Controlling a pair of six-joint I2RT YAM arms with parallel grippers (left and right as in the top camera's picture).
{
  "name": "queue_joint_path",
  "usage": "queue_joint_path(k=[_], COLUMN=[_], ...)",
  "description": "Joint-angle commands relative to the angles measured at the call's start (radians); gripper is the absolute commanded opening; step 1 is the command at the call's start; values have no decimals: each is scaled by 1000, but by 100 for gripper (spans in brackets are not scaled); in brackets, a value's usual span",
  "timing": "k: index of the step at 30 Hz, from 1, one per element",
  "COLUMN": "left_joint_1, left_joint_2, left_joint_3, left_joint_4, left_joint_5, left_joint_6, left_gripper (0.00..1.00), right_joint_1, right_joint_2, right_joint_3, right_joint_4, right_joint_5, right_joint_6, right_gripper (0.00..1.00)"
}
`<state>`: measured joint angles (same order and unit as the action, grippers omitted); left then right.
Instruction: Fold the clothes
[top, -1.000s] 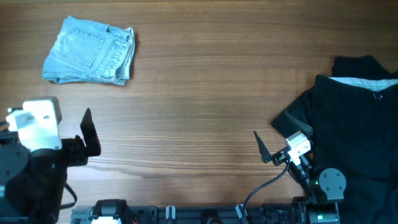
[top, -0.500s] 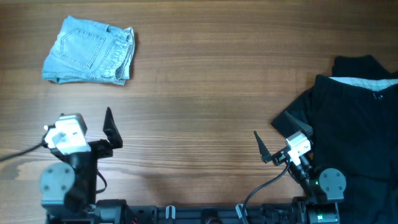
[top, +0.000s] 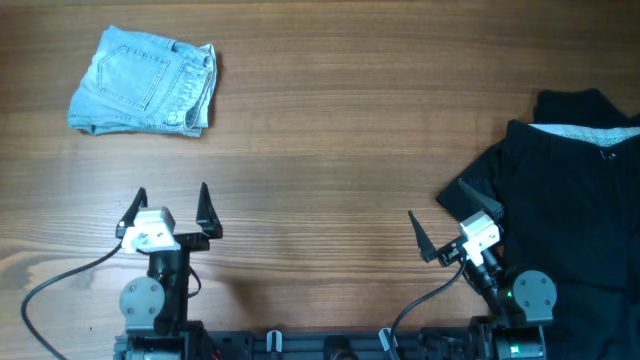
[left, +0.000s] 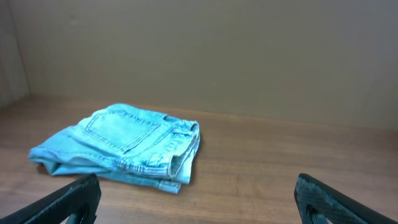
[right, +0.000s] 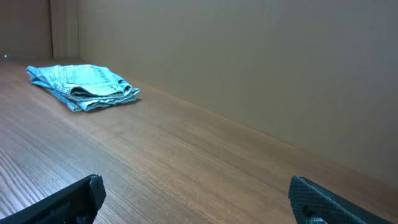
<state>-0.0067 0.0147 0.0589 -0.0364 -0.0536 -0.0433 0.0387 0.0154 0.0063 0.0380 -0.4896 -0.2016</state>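
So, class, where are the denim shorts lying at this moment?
In the overhead view, the folded denim shorts lie top left, beyond the left fingers, far from the black garment.

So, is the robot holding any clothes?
No, nothing. The left tool and right tool are open and empty; the denim shorts lie apart from both.

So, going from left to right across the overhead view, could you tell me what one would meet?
Folded light-blue denim shorts → right gripper, jaws open → plain black fabric garment. The left gripper sits below the shorts in the same span, so I leave it out.
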Motion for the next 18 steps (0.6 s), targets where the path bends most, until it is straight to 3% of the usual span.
queue_joint_path(k=[1,18], left_joint_1=[-8,-7], left_joint_2=[-12,-12], left_joint_3=[-53,-53], left_joint_4=[16,-31], left_joint_5=[12,12], left_joint_6=[-18,-18], left_gripper=[100,100], right_joint_1=[2,2], right_joint_2=[-11,-11], right_joint_3=[-1,-1], right_joint_4=[-1,-1], right_joint_5=[-5,-5], right_joint_6=[18,18], right_gripper=[100,100])
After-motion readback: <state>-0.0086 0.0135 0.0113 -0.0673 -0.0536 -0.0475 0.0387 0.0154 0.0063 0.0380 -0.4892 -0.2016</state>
